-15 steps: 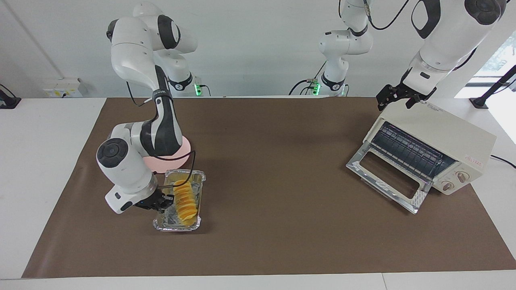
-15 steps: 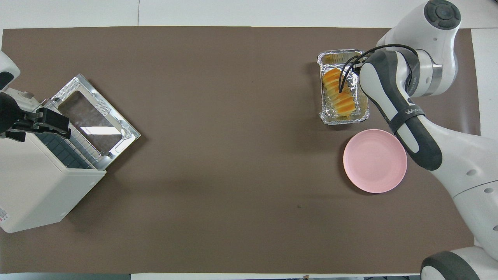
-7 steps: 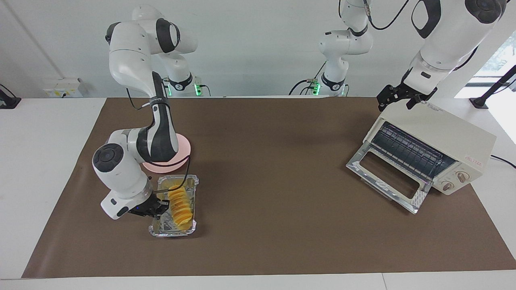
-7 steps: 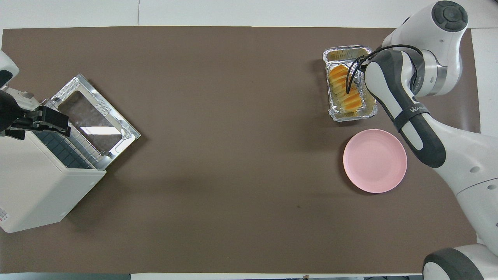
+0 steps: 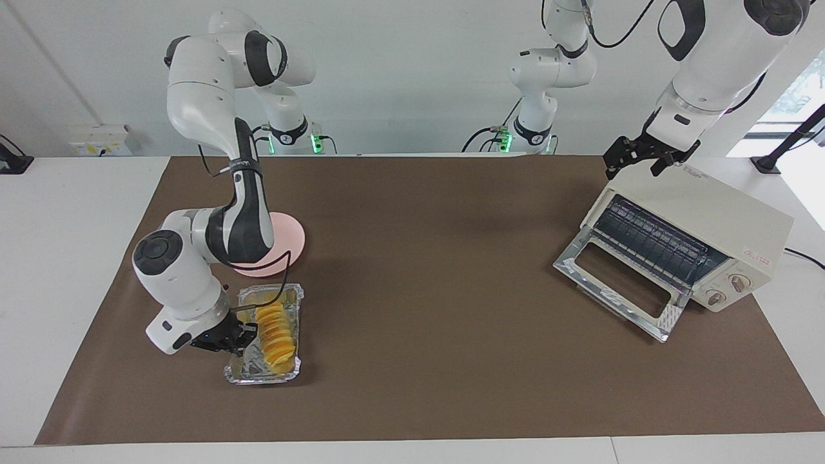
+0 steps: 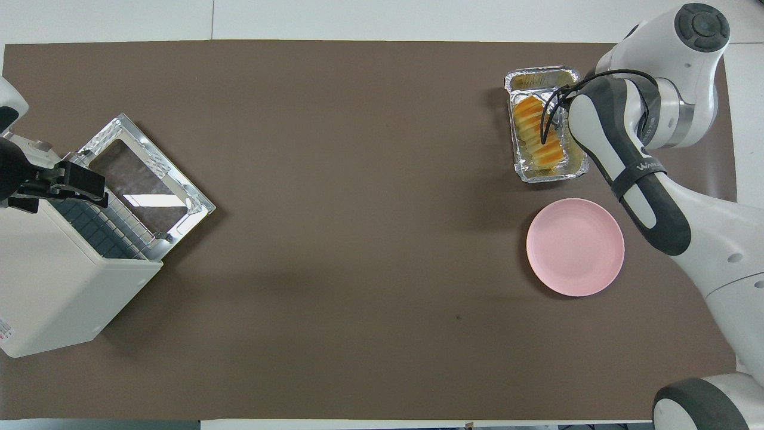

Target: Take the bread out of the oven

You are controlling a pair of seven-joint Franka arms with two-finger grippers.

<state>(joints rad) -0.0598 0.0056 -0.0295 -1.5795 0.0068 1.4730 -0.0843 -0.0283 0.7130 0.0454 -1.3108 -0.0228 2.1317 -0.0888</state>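
Presently: bread (image 5: 276, 334) in tray (image 5: 236, 373), lower left of the facing view, well apart from the open oven (image 5: 696, 240), so removal looks complete. Right gripper (image 5: 240, 339), arm bent low, pinches the tray's rim, probably to position it. Left gripper (image 5: 644, 156) waits over the oven's top corner, fingers spread.

Pink plate (image 6: 575, 247), foil tray (image 6: 576, 172), brown mat (image 6: 358, 179)
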